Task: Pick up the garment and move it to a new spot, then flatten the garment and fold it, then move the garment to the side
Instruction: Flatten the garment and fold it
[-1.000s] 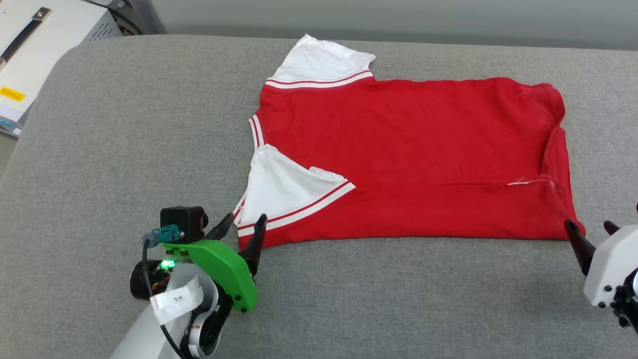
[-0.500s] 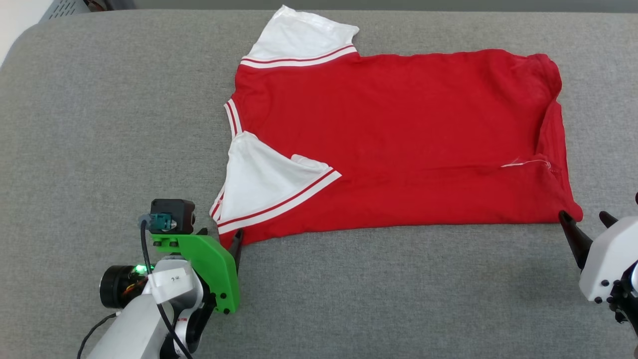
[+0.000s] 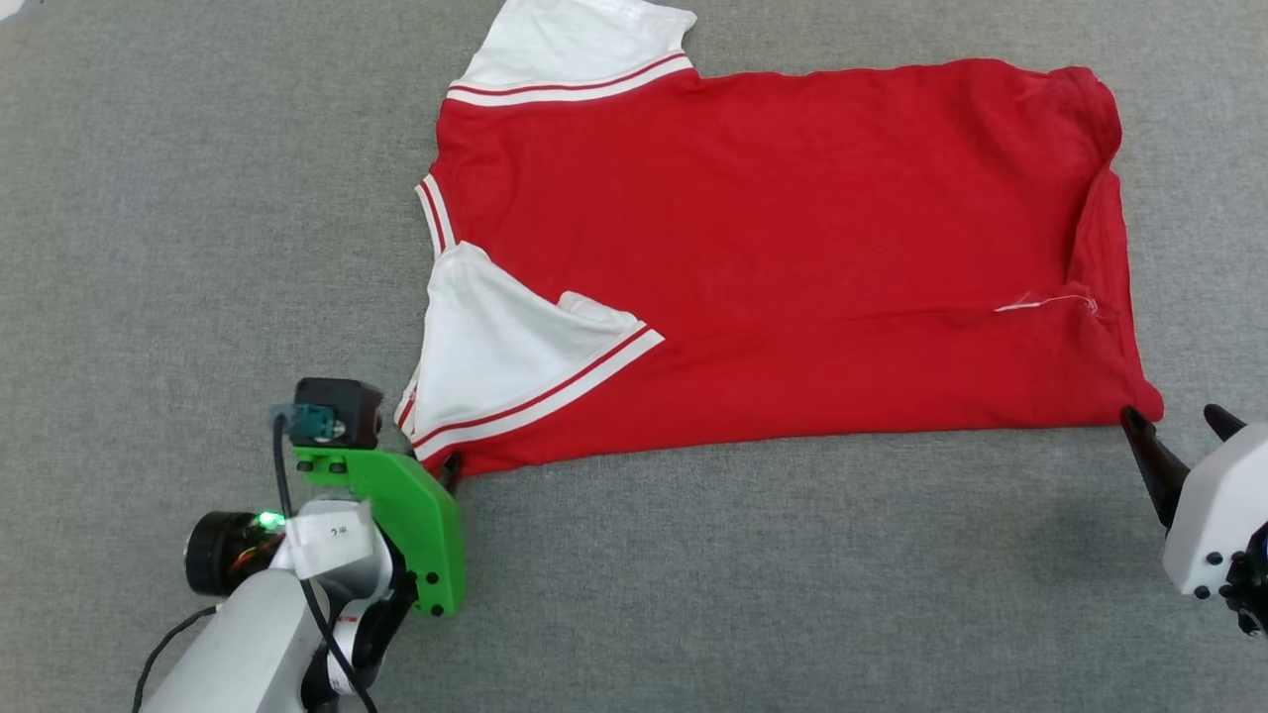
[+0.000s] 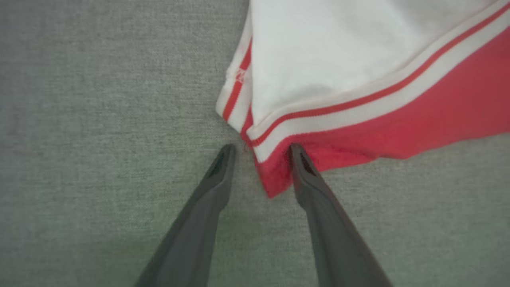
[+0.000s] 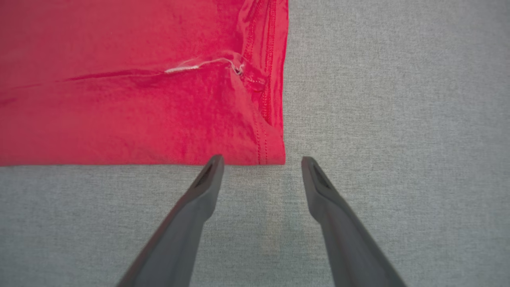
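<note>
- The garment lies spread flat on the grey table, collar end to the left and hem to the right. One white sleeve is folded in over the red body at the near left, and the other reaches the top of the head view.
- Since a second ago the whole head view has shifted, so the camera moved. The garment's lay is unchanged, with the same folded sleeve and the same rumple and pale thread by the right hem.
- The left gripper has changed. Its fingers stood wide on either side of the near-left corner. Now they are narrower and dipped low, almost hidden behind the green bracket in the head view.
- In the left wrist view the red corner sits between the two fingers. One fingertip touches the hem and the other stands just clear. The cloth is not pinched.
- The right gripper has stayed spread wide at the near-right corner. One tip is at the near edge and the other is beyond the corner, well above bare table.
- The garment's near edge runs almost straight between the two corners. The right hem is puckered and turned in on itself.
- Bare table lies broad to the left of the garment and along the whole near side, with a narrower strip to the right.
</note>
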{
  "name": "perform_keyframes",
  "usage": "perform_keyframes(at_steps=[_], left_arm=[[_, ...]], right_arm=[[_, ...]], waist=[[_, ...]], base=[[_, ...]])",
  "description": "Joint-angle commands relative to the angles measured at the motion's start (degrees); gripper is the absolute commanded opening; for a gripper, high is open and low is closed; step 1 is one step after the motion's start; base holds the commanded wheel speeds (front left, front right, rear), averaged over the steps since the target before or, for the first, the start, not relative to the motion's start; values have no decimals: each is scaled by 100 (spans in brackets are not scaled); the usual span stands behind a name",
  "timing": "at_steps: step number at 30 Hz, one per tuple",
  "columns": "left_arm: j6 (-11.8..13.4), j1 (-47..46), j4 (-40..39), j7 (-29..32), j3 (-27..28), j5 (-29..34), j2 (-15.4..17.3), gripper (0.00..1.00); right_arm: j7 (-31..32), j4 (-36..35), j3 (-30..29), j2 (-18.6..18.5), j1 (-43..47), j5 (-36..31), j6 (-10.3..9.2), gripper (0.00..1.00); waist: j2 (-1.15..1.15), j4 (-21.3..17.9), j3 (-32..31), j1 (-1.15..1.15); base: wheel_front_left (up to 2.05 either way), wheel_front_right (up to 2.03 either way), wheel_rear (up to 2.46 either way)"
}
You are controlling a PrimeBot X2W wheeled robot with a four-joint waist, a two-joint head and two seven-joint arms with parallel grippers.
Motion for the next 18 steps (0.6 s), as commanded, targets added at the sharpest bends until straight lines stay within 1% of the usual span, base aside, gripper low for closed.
perform_keyframes(at_steps=[1,7,11,18], left_arm=[[-45,107,199,165,-159,-77,-49,0],[-196,133,-39,62,-178,-195,-93,0],[-255,174,-377,-42,-142,-257,-89,0],[-162,260,-1159,26,-179,-148,39,0]], right_arm=[[-35,-37,-4,-39,-63,-2,-4,100],[-123,45,99,-189,-176,-94,-4,100],[-129,292,118,-185,-306,-203,-4,100],[-93,1133,-38,-178,-572,-496,-4,100]], waist=[[0,35,-13,0],[0,179,-132,0],[0,278,-178,0],[0,442,-167,0]], base=[[0,0,0],[0,0,0],[0,0,0],[0,0,0]])
